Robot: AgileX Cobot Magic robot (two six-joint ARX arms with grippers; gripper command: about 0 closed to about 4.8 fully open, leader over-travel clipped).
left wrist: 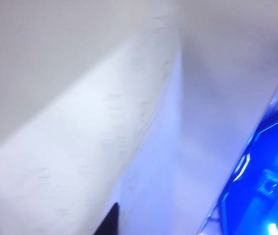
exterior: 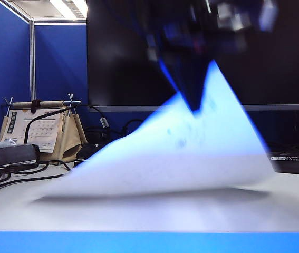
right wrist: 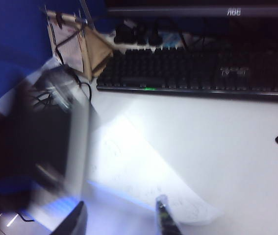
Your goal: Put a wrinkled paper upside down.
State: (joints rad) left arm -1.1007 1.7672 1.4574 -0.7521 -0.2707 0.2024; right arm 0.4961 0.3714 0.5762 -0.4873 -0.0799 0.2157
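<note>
White wrinkled paper (exterior: 181, 153) hangs pinched in the left end effector (exterior: 194, 105), one edge on the desk (exterior: 276, 205); right end effector (right wrist: 121, 218) hovers partly open above.

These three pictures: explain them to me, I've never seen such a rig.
It is a two-armed robot at a desk. The exterior view looks across the table: the left gripper, jaws shut, lifts the wrinkled paper by a corner while the sheet's lower edge stays near the table. A desk calendar stands at the back. The left wrist view, from that arm, shows the paper close up, blurred. The right wrist view looks down from the other arm: its right gripper is open and empty above the paper, a keyboard beyond.
</note>
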